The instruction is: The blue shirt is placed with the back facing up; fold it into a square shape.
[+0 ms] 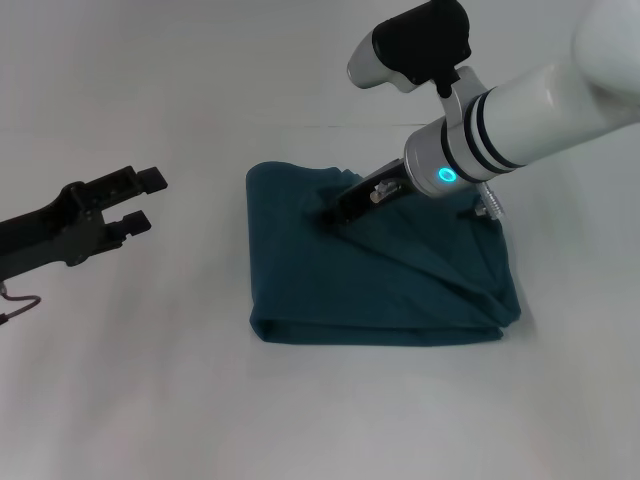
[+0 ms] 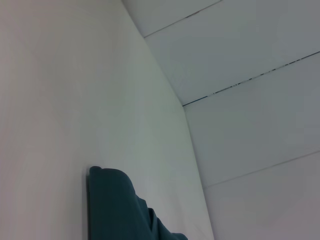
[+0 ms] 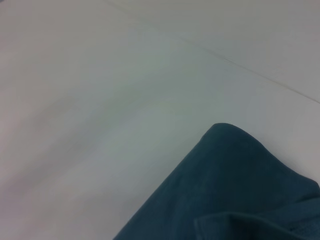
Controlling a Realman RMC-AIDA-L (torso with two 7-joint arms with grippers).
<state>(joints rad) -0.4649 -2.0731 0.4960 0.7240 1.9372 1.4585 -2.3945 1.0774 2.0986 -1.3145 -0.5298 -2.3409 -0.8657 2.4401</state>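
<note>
White table [image 1: 150,400] — blue shirt [image 1: 370,290], folded

A plain white table [image 1: 150,400] meets seemingly white, seamed wall panels [image 2: 250,125].

The white table [image 1: 150,380] carries only the blue shirt [image 1: 370,290], folded roughly square.

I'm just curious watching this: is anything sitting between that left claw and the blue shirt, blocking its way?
Nothing visible. The left gripper hovers open over bare white table, off the left side of the blue shirt. Only empty tabletop lies between them. The right gripper is already down on the shirt's far part.
</note>
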